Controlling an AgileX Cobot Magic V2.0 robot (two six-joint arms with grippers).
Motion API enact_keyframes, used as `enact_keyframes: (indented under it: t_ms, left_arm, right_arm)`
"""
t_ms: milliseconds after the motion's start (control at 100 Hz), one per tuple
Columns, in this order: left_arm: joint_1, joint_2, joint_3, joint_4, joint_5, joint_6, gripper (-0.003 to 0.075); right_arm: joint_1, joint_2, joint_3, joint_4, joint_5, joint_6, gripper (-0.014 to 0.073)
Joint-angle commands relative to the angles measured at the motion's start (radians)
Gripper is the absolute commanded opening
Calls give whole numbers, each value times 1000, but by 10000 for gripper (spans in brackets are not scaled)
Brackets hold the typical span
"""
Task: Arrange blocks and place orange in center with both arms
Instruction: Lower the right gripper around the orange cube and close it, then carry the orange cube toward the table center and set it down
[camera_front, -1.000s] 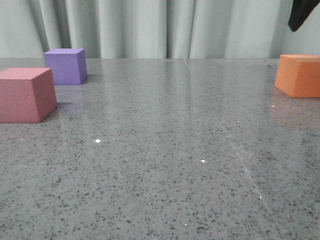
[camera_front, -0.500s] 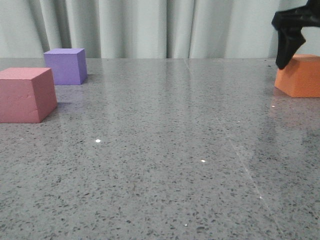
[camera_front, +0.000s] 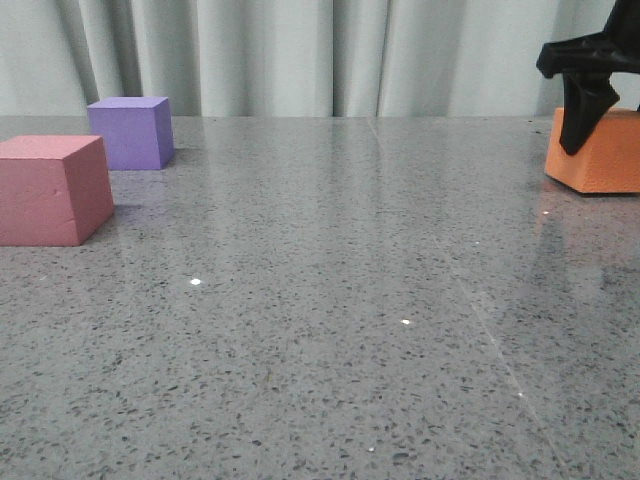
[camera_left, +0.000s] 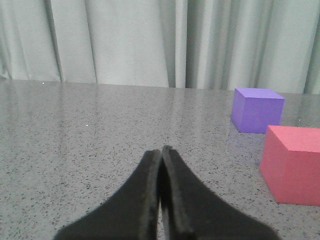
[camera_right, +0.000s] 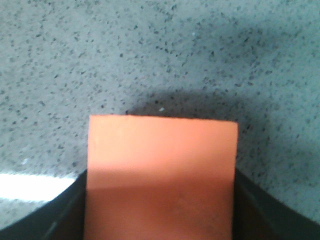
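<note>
Clearly the right gripper (camera_right: 160, 220) has its two fingers (camera_front: 580, 118) set on opposite sides of the orange block (camera_right: 161, 170), the block filling the gap between them. Whether the pads are pressing the foam or only flanking it, the right wrist view does not settle, so I cannot tell if the grasp is made. The block sits on the table (camera_front: 330, 300) at the far right edge of the front view (camera_front: 600, 155), well apart from the other two.

The left gripper (camera_left: 161, 195) has its fingers pressed together on nothing, low over the table, with the purple block (camera_left: 257, 110) and the red-pink block (camera_left: 295, 170) off to one side of it. Those two stand near each other at the left of the table, the purple one farther back.

The step in hand looks like taking hold of the orange block. To do it well, the fingers should close squarely on flat opposite faces, low enough that the soft foam does not twist or squeeze out, and only then lift and carry it toward the middle.

No containers are visible; the blocks rest directly on the speckled tabletop.
</note>
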Motion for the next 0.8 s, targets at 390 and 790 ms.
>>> enact_keyframes:
  t_ms: [390, 790]
  left_arm:
    - [2, -34, 54, -5, -82, -3, -10]
    - [2, -34, 54, -5, -82, -3, -10]
  right_arm:
    - [225, -74, -212, 67, 67, 173, 251]
    - [440, 69, -309, 14, 5, 379, 251]
